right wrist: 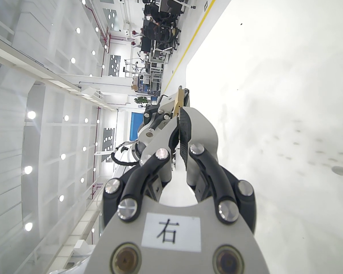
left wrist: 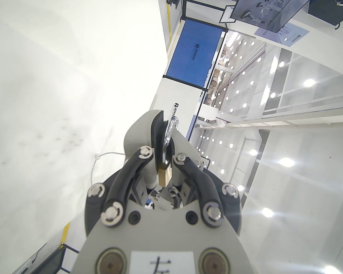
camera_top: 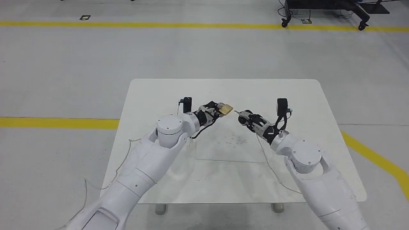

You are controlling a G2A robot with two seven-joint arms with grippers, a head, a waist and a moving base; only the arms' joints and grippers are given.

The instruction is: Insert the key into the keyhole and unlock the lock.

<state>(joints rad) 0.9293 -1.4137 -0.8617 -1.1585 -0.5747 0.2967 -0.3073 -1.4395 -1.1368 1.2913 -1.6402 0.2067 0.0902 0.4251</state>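
Observation:
Above the middle of the white table [camera_top: 153,102], my left gripper [camera_top: 214,110] is shut on a brass padlock [camera_top: 224,108]. In the left wrist view the lock's brass body [left wrist: 163,176] sits between the fingers, and its silver shackle [left wrist: 171,126] sticks out past my left gripper [left wrist: 167,135]. My right gripper [camera_top: 246,117] faces it from the other side, shut on a small silver key [camera_top: 237,112] whose tip points at the lock, a short gap away. In the right wrist view the brass padlock [right wrist: 178,99] stands just beyond my shut right gripper [right wrist: 179,119]; the key itself is mostly hidden.
A faint, scuffed transparent mat [camera_top: 223,148] lies on the table between the two arms. The table's far edge [camera_top: 223,80] borders open floor with a yellow line [camera_top: 192,24]. Wheeled racks [camera_top: 326,6] stand far behind.

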